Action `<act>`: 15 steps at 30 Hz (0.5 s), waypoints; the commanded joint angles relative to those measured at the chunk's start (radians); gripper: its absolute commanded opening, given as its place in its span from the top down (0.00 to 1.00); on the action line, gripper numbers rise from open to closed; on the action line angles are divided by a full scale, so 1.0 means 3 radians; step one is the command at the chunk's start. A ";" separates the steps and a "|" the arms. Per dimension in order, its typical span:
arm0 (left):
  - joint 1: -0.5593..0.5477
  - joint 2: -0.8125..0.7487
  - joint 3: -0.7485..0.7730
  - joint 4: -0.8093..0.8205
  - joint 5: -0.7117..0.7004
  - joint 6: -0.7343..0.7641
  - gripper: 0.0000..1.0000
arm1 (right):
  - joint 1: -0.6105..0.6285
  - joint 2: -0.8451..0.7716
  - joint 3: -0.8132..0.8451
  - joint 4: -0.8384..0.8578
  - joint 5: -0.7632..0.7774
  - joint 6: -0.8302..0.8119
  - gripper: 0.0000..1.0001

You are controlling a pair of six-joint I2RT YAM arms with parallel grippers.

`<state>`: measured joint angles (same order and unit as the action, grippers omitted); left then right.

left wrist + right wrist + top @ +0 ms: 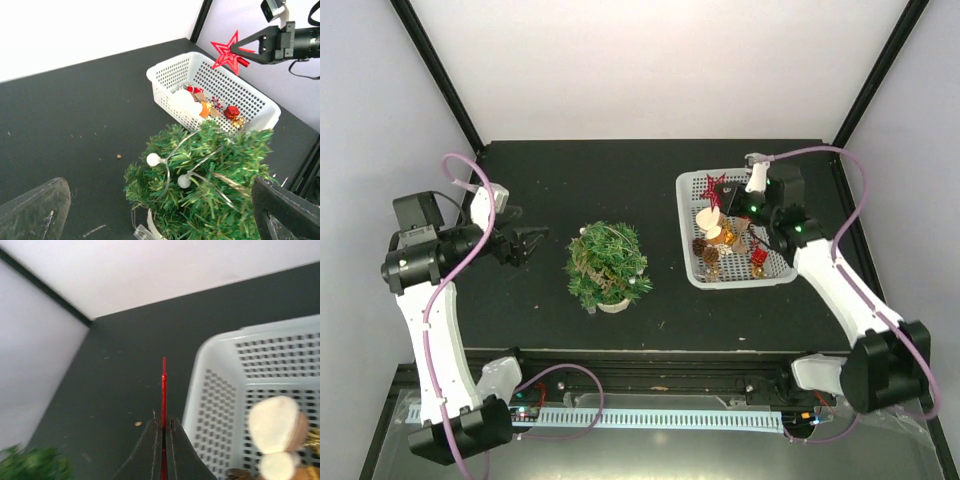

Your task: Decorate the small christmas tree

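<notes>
The small christmas tree (607, 265) stands upright near the middle of the table (610, 180), wearing only a thin wire with white beads (153, 159) and a gold ornament. Those two seem to be all the decorating done so far. Just to its left, the left end effector (530, 243) hangs with its jaws wide apart, holding nothing. To the right, well apart from the tree, the right end effector (163, 427) is clamped on a red star (227, 55) above the white basket (165, 92) — not yet placed. A pine cone (700, 246), a small red box (758, 258) and other ornaments lie in the basket, so most of the job remains.
</notes>
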<state>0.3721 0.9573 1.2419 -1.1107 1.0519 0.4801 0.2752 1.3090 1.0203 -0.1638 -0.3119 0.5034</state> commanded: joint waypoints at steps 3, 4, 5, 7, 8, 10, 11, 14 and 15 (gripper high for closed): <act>0.0028 -0.0208 0.0569 -0.0600 0.0239 0.0337 0.01 | 0.0425 -0.0887 -0.0248 0.0513 -0.0699 -0.0158 0.99; 0.0028 -0.0242 0.0600 -0.0683 0.0355 0.0375 0.01 | 0.0573 -0.1013 -0.0258 0.0546 -0.0719 -0.0186 0.99; 0.0025 -0.0282 0.0625 -0.0788 0.0549 0.0435 0.01 | 0.0725 -0.1124 -0.0256 0.0571 -0.0722 -0.0212 0.99; 0.0019 -0.0341 0.0666 -0.1079 0.0863 0.0630 0.01 | 0.1025 -0.1293 -0.0235 0.0597 -0.0732 -0.0226 0.99; 0.0009 -0.0373 0.0680 -0.1173 0.0993 0.0684 0.01 | 0.1174 -0.1356 -0.0227 0.0619 -0.0706 -0.0221 0.99; -0.0036 -0.0426 0.0687 -0.1241 0.1147 0.0700 0.01 | 0.1488 -0.1489 -0.0243 0.0728 -0.0643 -0.0178 0.99; -0.0064 -0.0452 0.0683 -0.1250 0.1196 0.0697 0.01 | 0.1629 -0.1540 -0.0268 0.0814 -0.0611 -0.0139 0.99; -0.0152 -0.0531 0.0674 -0.1194 0.1313 0.0539 0.01 | 0.2118 -0.1614 -0.0334 0.1067 -0.0529 -0.0057 0.99; -0.0176 -0.0551 0.0671 -0.1195 0.1373 0.0506 0.01 | 0.2284 -0.1606 -0.0335 0.1119 -0.0472 -0.0069 0.99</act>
<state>0.3431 0.8112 1.4216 -1.4174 1.3373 0.6361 0.8280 0.8322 0.9379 0.0639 -0.4896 0.4736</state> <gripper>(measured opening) 0.990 0.024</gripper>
